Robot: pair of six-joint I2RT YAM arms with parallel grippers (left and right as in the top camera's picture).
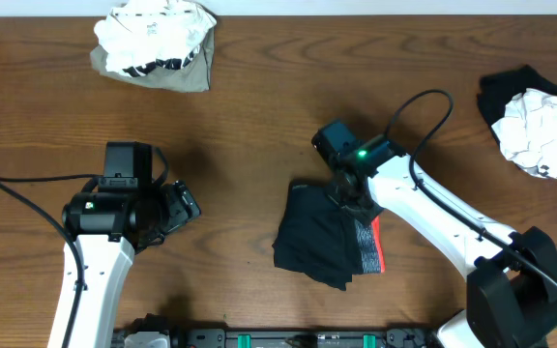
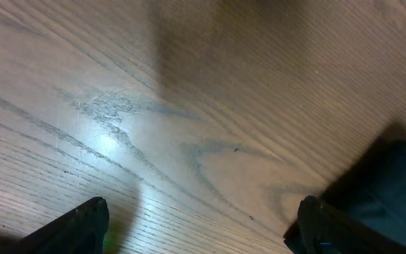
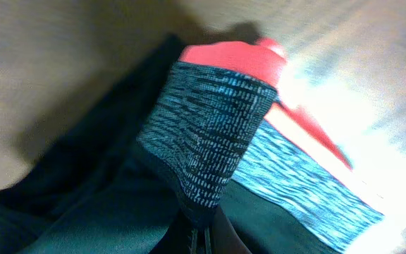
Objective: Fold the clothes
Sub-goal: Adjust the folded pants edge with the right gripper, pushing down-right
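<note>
The clothes being worked on are a long black garment [image 1: 309, 242] with a heathered grey band [image 1: 366, 235] and a coral-red edge [image 1: 380, 242], lying bunched at the table's centre right. My right gripper [image 1: 350, 198] is down on its upper edge, shut on a pinch of fabric. In the right wrist view the garment [image 3: 210, 141] fills much of the frame, and its grey band rises into the closed gripper [image 3: 201, 236]. My left gripper [image 1: 184, 206] hovers at the left, open. The left wrist view shows only bare wood between the spread fingers [image 2: 83, 226] of that gripper [image 2: 203, 229].
A white and olive-grey pile of clothes [image 1: 155, 43] sits at the back left. A white garment [image 1: 547, 130] lies on a black one [image 1: 511, 92] at the right edge. A dark cable [image 1: 27, 198] trails left of the left arm.
</note>
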